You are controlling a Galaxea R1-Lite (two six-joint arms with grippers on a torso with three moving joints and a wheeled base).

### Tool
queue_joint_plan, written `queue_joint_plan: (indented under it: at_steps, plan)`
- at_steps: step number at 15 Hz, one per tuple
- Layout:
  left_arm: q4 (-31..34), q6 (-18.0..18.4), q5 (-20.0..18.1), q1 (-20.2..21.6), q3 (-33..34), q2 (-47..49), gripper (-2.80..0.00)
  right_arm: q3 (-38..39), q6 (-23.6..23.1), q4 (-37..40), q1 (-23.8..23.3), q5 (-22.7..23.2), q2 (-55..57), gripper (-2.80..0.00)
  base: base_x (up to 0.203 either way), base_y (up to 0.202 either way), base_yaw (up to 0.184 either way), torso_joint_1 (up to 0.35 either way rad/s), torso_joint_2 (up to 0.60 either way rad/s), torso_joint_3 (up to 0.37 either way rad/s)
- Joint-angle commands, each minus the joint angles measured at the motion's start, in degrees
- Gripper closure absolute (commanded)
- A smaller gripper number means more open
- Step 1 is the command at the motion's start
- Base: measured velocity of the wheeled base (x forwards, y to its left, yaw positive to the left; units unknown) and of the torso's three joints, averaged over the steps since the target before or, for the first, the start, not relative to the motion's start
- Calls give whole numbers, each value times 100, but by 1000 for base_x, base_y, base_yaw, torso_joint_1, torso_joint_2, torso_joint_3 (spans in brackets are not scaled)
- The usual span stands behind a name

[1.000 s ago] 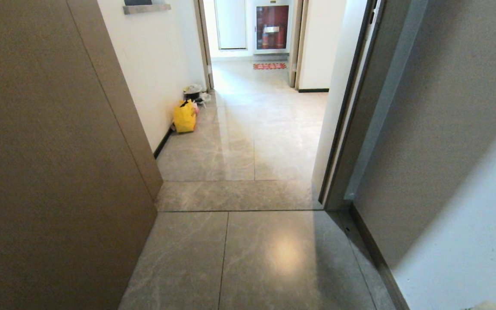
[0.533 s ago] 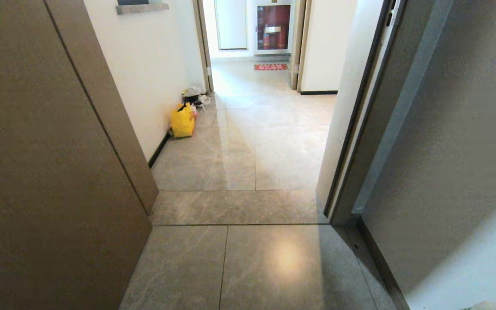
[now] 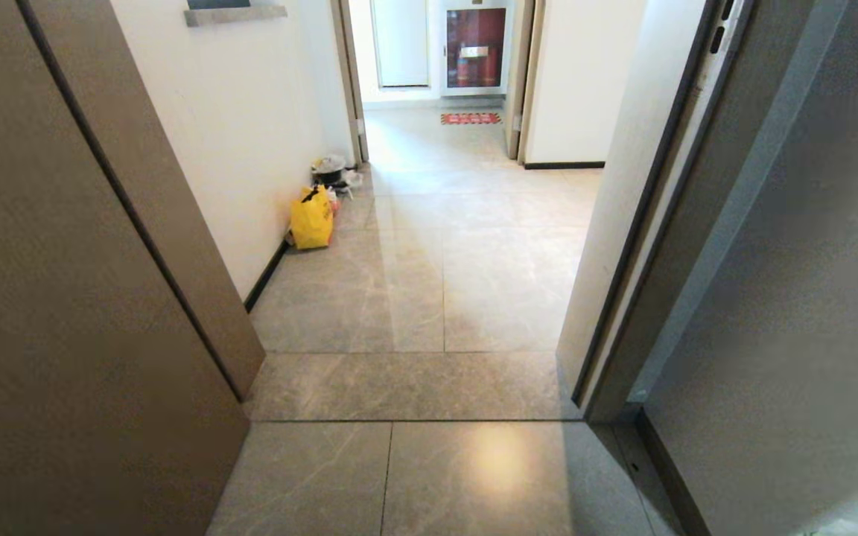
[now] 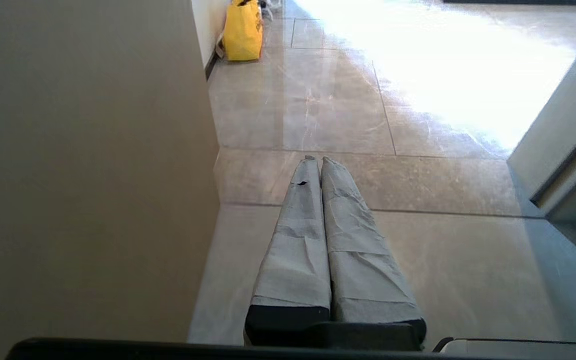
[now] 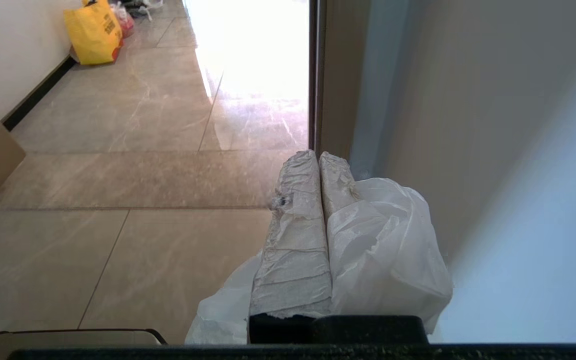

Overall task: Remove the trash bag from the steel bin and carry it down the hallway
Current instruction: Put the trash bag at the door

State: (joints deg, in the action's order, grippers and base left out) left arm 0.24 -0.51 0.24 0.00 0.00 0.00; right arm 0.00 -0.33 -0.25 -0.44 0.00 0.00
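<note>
The trash bag (image 5: 388, 240), thin crinkly white plastic, bunches round my right gripper (image 5: 319, 155), which is shut on it close to the grey wall on the right. A scrap of the same bag (image 3: 839, 528) peeks into the head view's bottom right corner. My left gripper (image 4: 316, 160) is shut with nothing in it, its wrapped fingers pointing over the floor beside a brown door. The hallway (image 3: 474, 246), with glossy grey-beige tiles, runs ahead through a doorway. The steel bin is out of view.
A brown door (image 3: 64, 298) stands close on the left, a door frame (image 3: 623, 298) and grey wall (image 3: 809, 260) on the right. A yellow bag (image 3: 311, 217) and small rubbish (image 3: 332, 170) lie by the left wall. A red mat (image 3: 470, 118) lies far ahead.
The whole head view has shifted: the camera has gone forward, so the doorway threshold and the yellow bag sit lower and nearer in the picture.
</note>
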Motion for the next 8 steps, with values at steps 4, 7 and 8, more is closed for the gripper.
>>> queue_joint_plan:
  at_steps: [4,7,8]
  plan:
    - [2,-2,2,0,0,0,0,0,-2,-2,0,0,9,0,190,0,1,6,3,2]
    - [2,-1,2,0,0,0,0,0,-2,-2,0,0,9,0,194,0,1,4,3,2]
    - [2,-2,2,0,0,0,0,0,-2,-2,0,0,9,0,192,0,0,0,1,2]
